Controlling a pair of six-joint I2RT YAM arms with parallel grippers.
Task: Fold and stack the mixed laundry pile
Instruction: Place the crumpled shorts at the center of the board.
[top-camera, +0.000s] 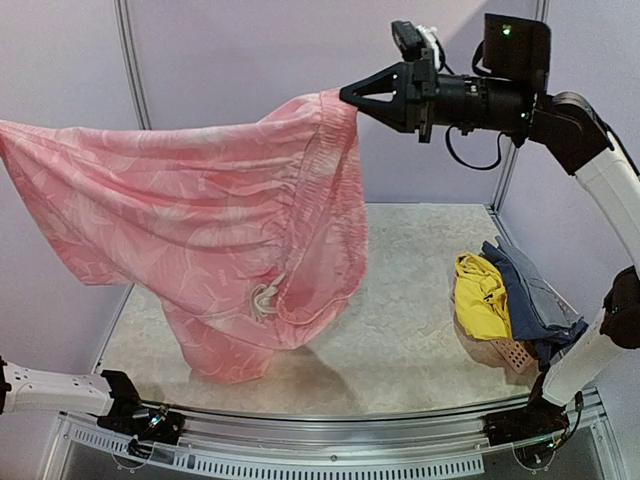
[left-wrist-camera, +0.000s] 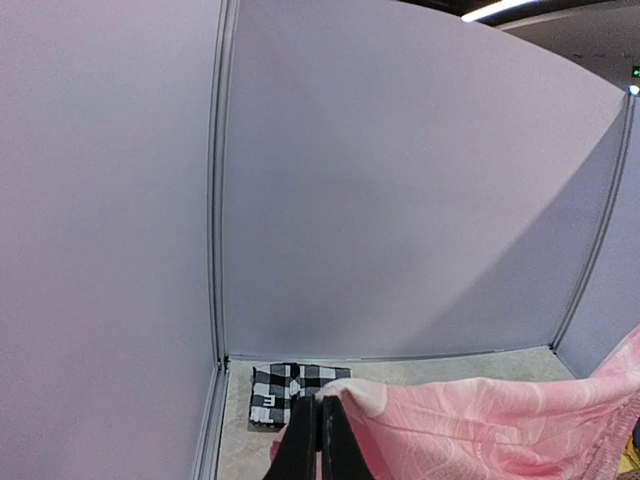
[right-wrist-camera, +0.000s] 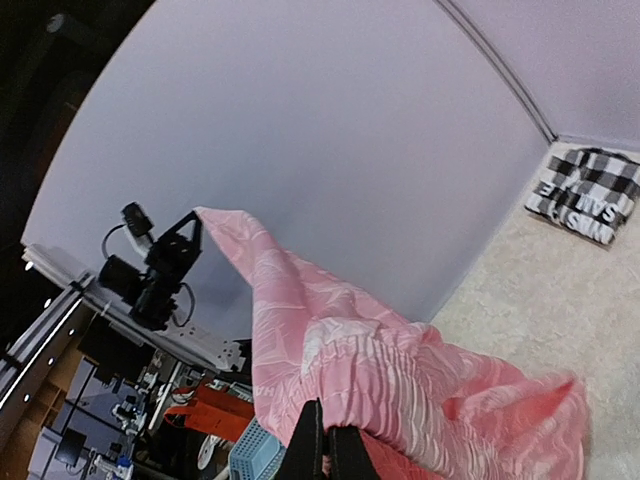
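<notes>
The pink patterned cloth garment with a gathered waistband is held aloft and spread across the left and centre of the top view. Its left end runs off the left edge of the frame.

The right gripper, at upper centre of that view, has its jaws closed together on the waistband edge. The right wrist view confirms the two fingers are pinched on pink fabric.

The left gripper, at the bottom centre of its wrist view, is likewise clamped on a pink hem.

The garment sags between the two grips. Its lowest folds hang down to the speckled beige table at lower left of centre. Contact with the surface cannot be confirmed.

The black-and-white checked shirt lies folded flat on the table in the far corner, against the grey wall panels.

At the right of the top view, a crumpled bright yellow garment touches a blue-grey garment. Both lie draped over a small salmon perforated plastic basket, well apart from the pink cloth.
</notes>
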